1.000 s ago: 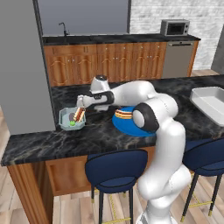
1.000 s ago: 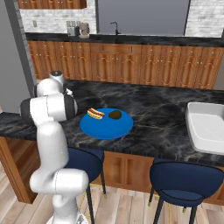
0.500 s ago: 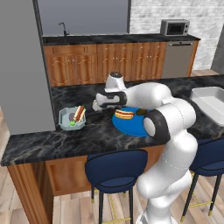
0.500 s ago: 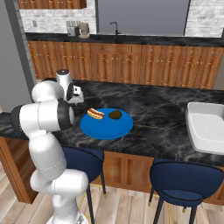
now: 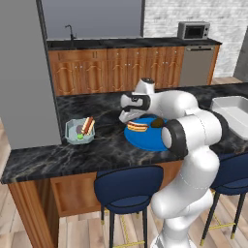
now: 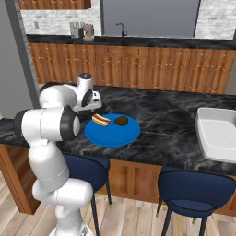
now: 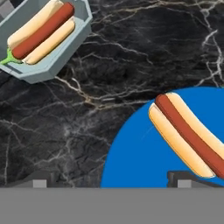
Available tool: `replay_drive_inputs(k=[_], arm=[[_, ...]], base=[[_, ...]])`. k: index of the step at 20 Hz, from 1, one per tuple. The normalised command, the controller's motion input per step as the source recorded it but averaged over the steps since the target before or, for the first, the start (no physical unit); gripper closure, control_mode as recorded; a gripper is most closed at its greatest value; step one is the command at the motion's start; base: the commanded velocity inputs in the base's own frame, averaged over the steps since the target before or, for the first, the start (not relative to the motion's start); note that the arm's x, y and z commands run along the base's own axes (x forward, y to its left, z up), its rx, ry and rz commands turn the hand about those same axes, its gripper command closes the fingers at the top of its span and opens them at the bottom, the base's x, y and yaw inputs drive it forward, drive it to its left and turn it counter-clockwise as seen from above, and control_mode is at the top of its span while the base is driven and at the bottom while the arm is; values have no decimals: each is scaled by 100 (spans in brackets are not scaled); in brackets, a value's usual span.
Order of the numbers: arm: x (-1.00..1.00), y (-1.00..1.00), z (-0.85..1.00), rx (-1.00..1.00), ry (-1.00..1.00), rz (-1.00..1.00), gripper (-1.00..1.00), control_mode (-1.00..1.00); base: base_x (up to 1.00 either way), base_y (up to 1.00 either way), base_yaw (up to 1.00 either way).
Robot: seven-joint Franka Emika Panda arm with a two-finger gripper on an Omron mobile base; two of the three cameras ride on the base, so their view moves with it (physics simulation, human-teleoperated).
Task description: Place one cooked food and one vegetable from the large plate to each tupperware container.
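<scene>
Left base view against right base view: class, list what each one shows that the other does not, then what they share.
Left base view alone: the tupperware container holding a hot dog and something green, and a microwave on the back counter.

Right base view alone: some small appliances on the back counter, too small to identify.

Both: the large plate carrying a second hot dog and a dark food item, the white tray, and the blue stools.

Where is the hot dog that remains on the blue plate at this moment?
The hot dog lies on the left part of the large plate in the left base view, beside a dark food item, just below the open gripper.
</scene>
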Motion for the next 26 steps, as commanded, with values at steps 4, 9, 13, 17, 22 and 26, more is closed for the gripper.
replay_drive_inputs(k=[4, 9, 13, 17, 22, 26], arm=[[7, -11, 3, -3, 5, -2, -100, -100], [24, -25, 0, -9, 1, -2, -100, -100], [24, -20, -6, -3, 6, 2, -100, -100], [26, -5, -35, -7, 21, 9, -100, -100], [25, -14, -30, -4, 10, 16, -100, -100], [30, -12, -17, 0, 3, 19, -100, -100]], base=[[0, 0, 0], [0, 0, 0], [0, 0, 0], [0, 0, 0], [0, 0, 0], [0, 0, 0]])
